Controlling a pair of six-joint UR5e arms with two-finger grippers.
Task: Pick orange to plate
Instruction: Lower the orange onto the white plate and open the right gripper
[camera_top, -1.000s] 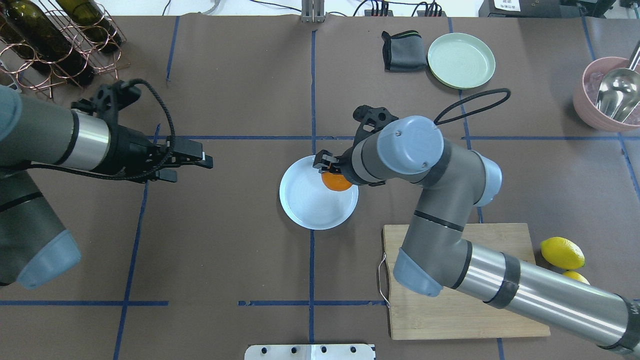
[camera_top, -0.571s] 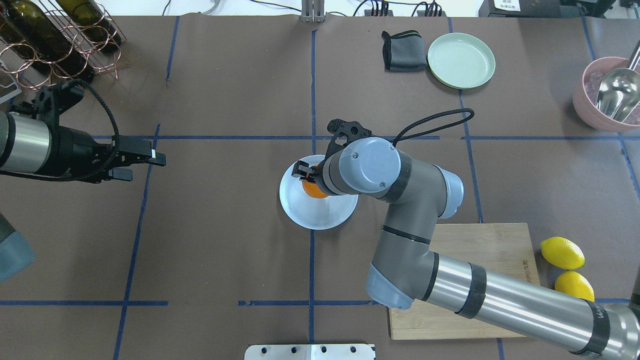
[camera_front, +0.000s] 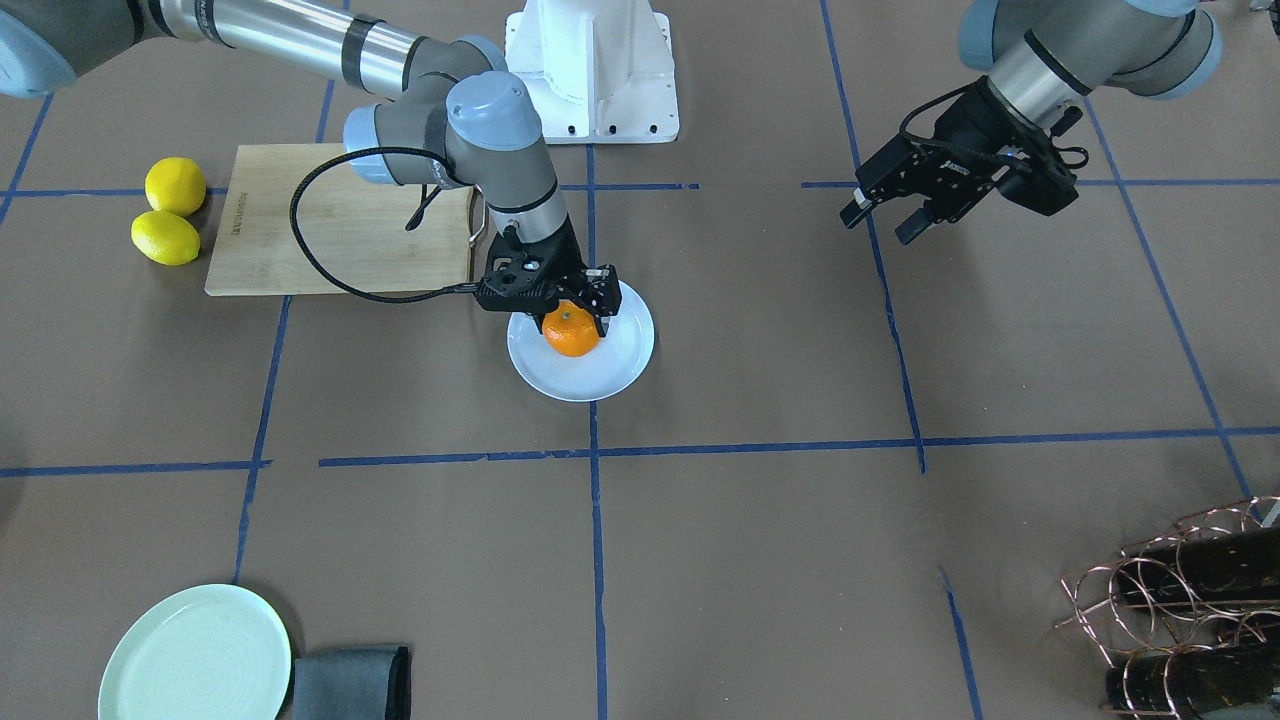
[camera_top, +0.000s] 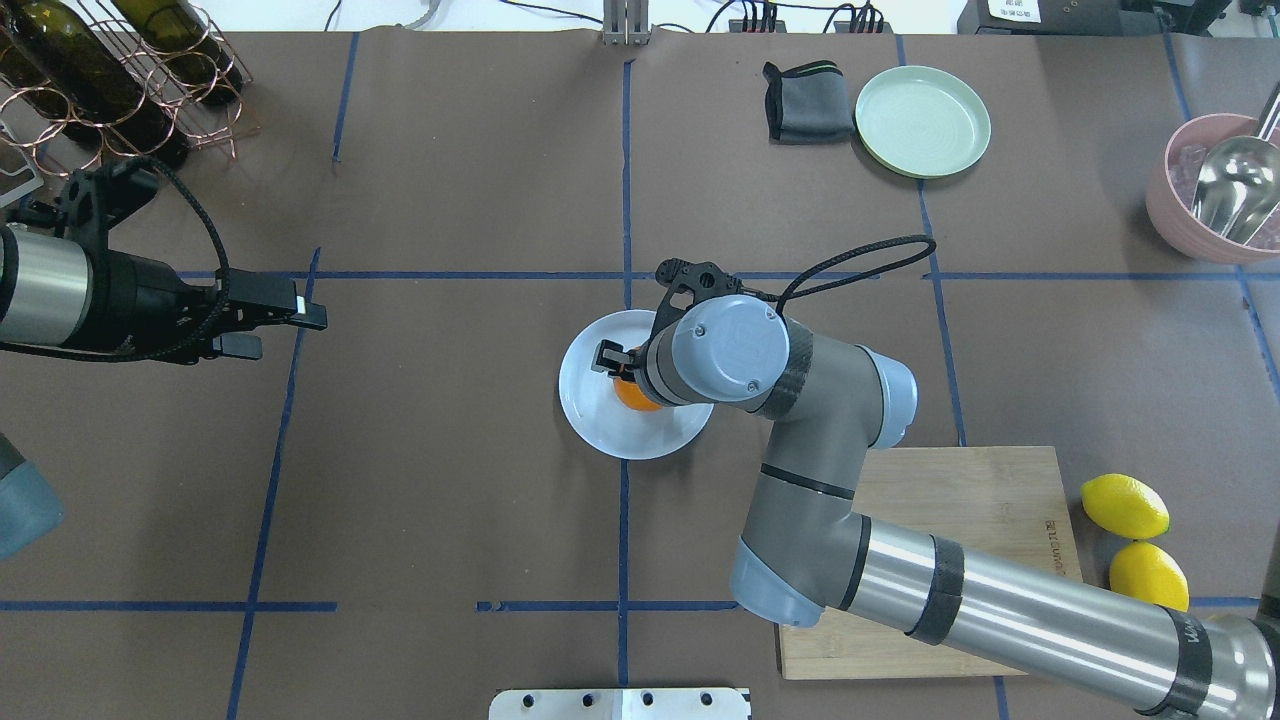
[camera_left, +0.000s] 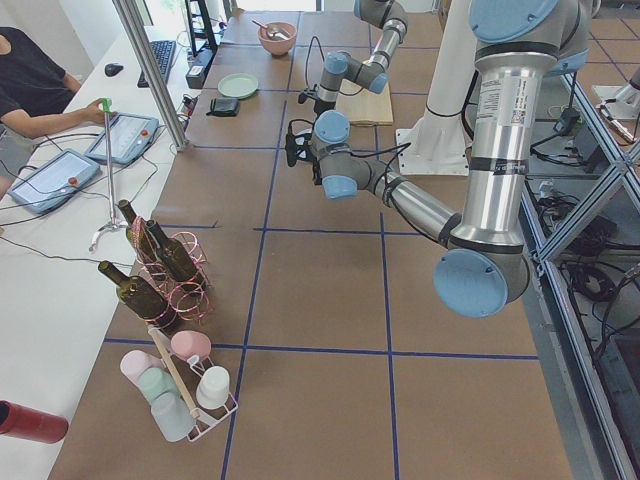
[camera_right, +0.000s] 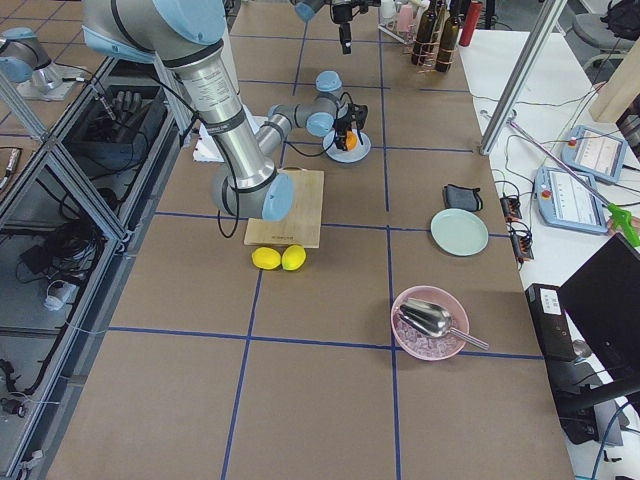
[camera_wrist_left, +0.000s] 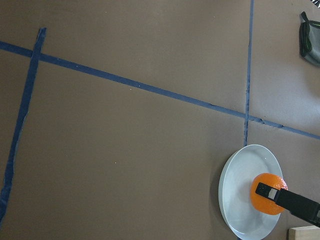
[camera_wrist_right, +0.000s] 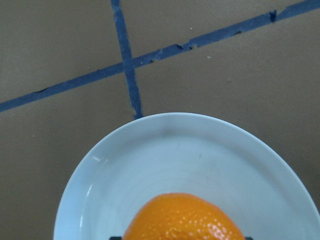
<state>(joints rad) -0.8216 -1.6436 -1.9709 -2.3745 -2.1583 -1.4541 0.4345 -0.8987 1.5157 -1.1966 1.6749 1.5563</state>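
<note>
The orange (camera_front: 571, 335) sits low over the middle of the white plate (camera_front: 610, 375), and I cannot tell if it touches the plate. My right gripper (camera_front: 572, 302) is shut on the orange, one finger on each side. From overhead the right wrist hides most of the orange (camera_top: 632, 400) on the plate (camera_top: 600, 425). In the right wrist view the orange (camera_wrist_right: 185, 220) fills the bottom edge above the plate (camera_wrist_right: 175, 150). My left gripper (camera_top: 285, 330) hangs open and empty far to the left, also seen as the right-hand gripper (camera_front: 880, 218) in the front view.
A mint-green plate (camera_top: 922, 120) and a folded dark cloth (camera_top: 808, 100) lie at the far side. A wooden board (camera_top: 1000, 500) and two lemons (camera_top: 1125, 505) are under the right arm. A wine rack (camera_top: 100, 80) stands far left, a pink bowl (camera_top: 1215, 190) far right.
My right gripper carried the orange leftward from the plate's rim to over its middle. My left arm drew back to the left, away from the plate.
</note>
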